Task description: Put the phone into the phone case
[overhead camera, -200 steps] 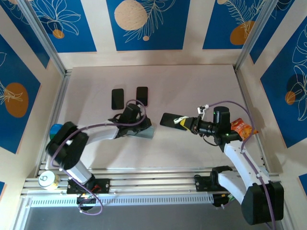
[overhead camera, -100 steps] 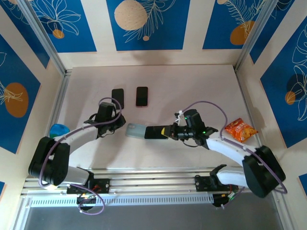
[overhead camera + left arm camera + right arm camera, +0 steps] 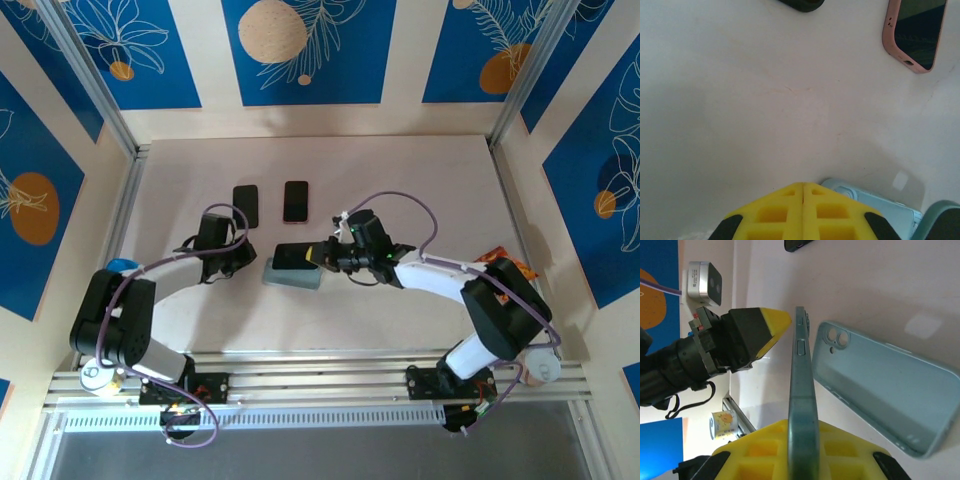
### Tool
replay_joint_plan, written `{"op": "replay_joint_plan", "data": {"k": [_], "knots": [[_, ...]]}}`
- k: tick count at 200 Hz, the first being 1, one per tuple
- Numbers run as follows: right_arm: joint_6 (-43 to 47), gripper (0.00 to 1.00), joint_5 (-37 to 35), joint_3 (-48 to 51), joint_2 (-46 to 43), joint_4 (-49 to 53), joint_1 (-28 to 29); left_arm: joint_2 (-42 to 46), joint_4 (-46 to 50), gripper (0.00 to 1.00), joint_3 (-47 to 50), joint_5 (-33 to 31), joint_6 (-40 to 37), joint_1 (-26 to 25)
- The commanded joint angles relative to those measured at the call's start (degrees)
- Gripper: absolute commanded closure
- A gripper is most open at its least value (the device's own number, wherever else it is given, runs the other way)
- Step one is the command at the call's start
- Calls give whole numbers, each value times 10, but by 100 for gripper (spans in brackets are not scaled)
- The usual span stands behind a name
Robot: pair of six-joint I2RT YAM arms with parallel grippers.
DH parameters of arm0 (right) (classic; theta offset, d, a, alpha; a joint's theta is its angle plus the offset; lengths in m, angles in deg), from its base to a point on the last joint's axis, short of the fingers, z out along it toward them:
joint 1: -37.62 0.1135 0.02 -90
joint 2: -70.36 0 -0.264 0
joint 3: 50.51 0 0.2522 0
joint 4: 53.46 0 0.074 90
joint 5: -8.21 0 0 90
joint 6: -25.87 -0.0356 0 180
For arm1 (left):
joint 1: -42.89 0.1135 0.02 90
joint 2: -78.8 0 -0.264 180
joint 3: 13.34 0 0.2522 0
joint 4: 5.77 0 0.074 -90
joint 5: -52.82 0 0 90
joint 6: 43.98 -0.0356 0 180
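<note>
The dark phone (image 3: 293, 256) is held flat just above the light blue phone case (image 3: 291, 278), which lies open side up near the table's middle. My right gripper (image 3: 322, 258) is shut on the phone's right end. In the right wrist view the phone (image 3: 802, 385) runs edge-on between the yellow fingers (image 3: 765, 450), with the case (image 3: 880, 385) just to its right. My left gripper (image 3: 247, 262) is shut on nothing, its tip (image 3: 803, 186) at the camera-hole end of the case (image 3: 875, 207).
A black-cased phone (image 3: 245, 205) and a pink-cased phone (image 3: 295, 200) lie behind the case. An orange snack bag (image 3: 500, 262) sits at the right. A blue object (image 3: 118, 266) and a can (image 3: 98, 374) are at the left near the rails.
My right gripper carried the phone leftward from right of the middle to just over the case. My left arm drew back from the case to its left end.
</note>
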State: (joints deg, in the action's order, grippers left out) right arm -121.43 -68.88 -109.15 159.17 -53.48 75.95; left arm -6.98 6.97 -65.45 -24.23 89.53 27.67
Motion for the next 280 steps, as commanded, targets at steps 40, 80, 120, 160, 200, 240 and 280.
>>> {"op": "replay_joint_plan", "data": {"k": [40,80,120,160,200,240,280], "knots": [[-51,100,23,-26,62,-83,19,-1,-20,100,14,5,-33,6],[-61,100,10,-25,79,-85,30,0,-33,100,28,9,-34,5],[-68,100,3,-15,82,-84,34,-9,-51,100,47,21,-30,5],[-77,100,-6,-7,80,-63,32,-13,-65,100,58,31,-22,5],[-92,100,-12,2,81,-41,26,-9,-66,100,61,32,-21,2],[-97,100,-11,-6,92,1,22,-16,-68,100,62,32,-21,-1],[-109,100,-5,-12,116,7,19,-28,-74,100,60,32,-19,-12]]}}
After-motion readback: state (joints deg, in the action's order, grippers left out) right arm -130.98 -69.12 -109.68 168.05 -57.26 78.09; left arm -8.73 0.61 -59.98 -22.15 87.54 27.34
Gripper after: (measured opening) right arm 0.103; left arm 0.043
